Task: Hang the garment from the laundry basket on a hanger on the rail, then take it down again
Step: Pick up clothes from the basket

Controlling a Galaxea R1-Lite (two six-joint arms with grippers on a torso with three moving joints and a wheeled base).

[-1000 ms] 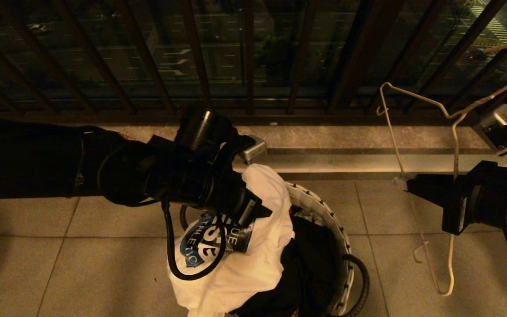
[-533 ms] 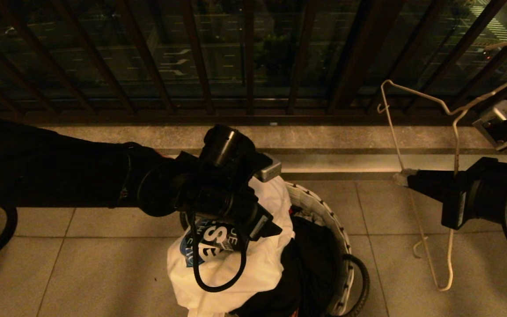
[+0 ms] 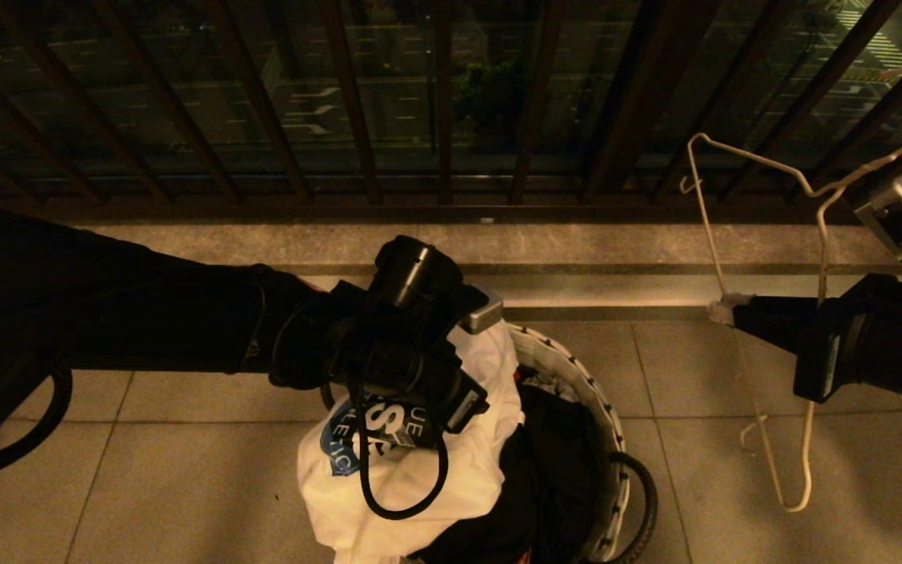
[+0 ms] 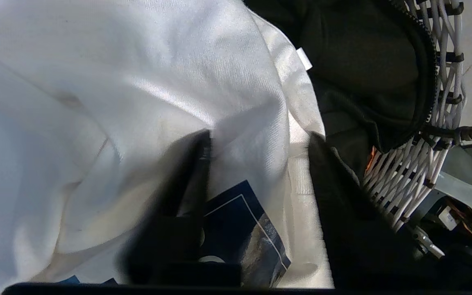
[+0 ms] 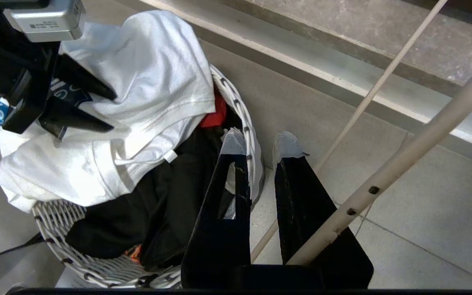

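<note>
Floor (image 3: 146,486): pale square tiles, stone step along far edge.
On it: laundry basket (image 3: 606,439), near centre, standing upright.

In the head view the left arm covers much of the T-shirt's chest print (image 3: 377,435), so only scraps of its lettering read. The laundry basket (image 3: 576,376) is cut off by the lower edge, as is the black cloth (image 3: 553,470) inside it. The wire hanger (image 3: 815,258) runs off the right edge (the bend of its hook is out of sight). In the left wrist view one finger (image 4: 178,213) is a dark blur.
</note>
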